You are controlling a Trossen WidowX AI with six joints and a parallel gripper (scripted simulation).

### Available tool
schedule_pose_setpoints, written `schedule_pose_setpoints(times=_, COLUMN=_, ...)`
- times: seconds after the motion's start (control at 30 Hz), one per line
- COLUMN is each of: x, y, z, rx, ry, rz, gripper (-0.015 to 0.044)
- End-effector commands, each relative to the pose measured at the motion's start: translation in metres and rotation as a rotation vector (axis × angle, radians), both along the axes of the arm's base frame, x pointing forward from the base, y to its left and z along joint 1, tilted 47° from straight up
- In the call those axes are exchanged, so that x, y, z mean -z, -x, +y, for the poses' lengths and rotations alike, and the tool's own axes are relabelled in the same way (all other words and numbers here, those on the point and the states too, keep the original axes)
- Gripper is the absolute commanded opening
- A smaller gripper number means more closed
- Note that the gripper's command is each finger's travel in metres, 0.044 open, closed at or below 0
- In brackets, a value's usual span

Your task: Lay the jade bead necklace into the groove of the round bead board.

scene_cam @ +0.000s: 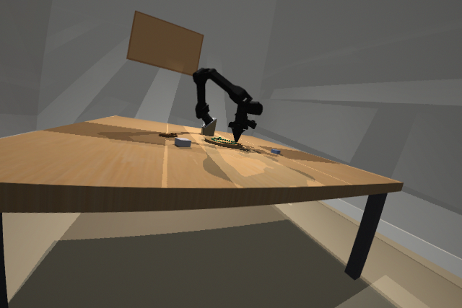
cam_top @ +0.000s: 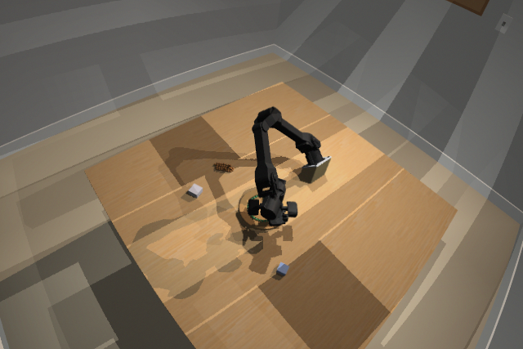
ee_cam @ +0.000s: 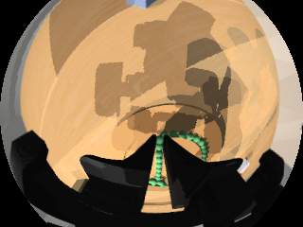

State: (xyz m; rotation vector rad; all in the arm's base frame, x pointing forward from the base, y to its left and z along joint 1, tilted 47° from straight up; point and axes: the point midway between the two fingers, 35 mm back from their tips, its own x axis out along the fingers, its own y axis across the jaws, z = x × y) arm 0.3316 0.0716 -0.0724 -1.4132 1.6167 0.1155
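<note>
Jade bead necklace [ee_cam: 158,163] pinched in hand [ee_cam: 159,151], nearly closed, pointing straight down over bead board [scene_cam: 224,143].

A pale grey block [cam_top: 194,190] lies on the wooden bench [cam_top: 371,218], with a brown beaded heap [cam_top: 223,167] near it. A smaller blue block [cam_top: 282,269] sits well apart from both. A brown panel [scene_cam: 164,42] hangs on the grey wall, and a small wall switch [cam_top: 503,23] shows beside it.
</note>
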Motion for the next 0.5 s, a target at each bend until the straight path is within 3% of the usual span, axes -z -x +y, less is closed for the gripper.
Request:
schedule_pose_setpoints(times=0.0, x=0.0039, y=0.0009, z=-0.0025, rx=-0.001, ry=0.0, rz=0.007, gripper=0.0)
schedule_pose_setpoints(times=0.03, x=0.0039, y=0.0009, z=-0.0025, rx=-0.001, ry=0.0, rz=0.007, gripper=0.0)
schedule_pose_setpoints(times=0.47, x=0.0007, y=-0.0002, z=-0.0002, rx=0.001, ry=-0.001, rz=-0.001, gripper=0.0341)
